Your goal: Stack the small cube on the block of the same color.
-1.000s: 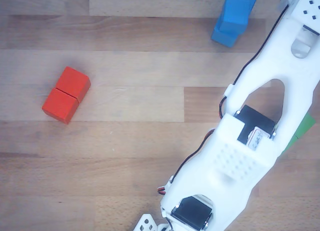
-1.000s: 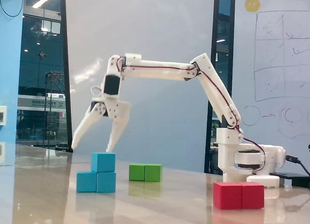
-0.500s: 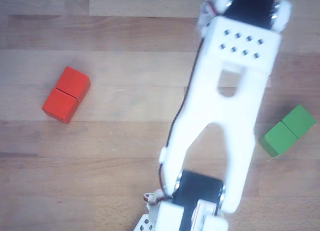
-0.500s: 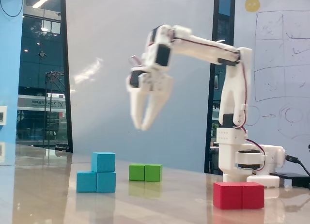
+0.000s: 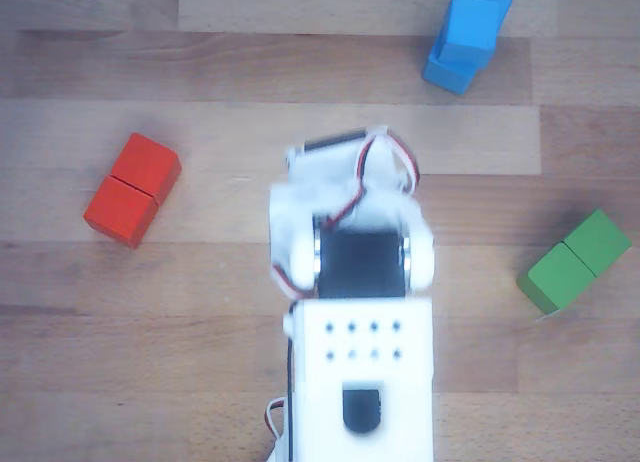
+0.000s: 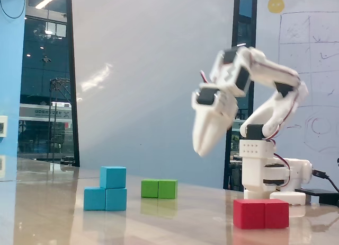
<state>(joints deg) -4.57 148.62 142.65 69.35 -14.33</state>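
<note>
Fixed view first: your arm has folded back toward its base since half a second ago, and the hand now hangs high, up and to the right of the blue stack, well apart from it. A second ago it stood just above that stack with fingers spread. Now the fingers look drawn together and empty, though motion blur leaves a little doubt.

You can see the small cube resting on the right half of the block of the same color, down and left of the hand. Both are plain sky-blue; the block shows a seam across its middle. Neither has moved over the last second.

The green block sits on the bench behind, between stack and hand; the red block lies below and right of the hand.

From the other view, the cube tops the block near the upper edge. No readable writing on any block; the whiteboard sketches are illegible.
</note>
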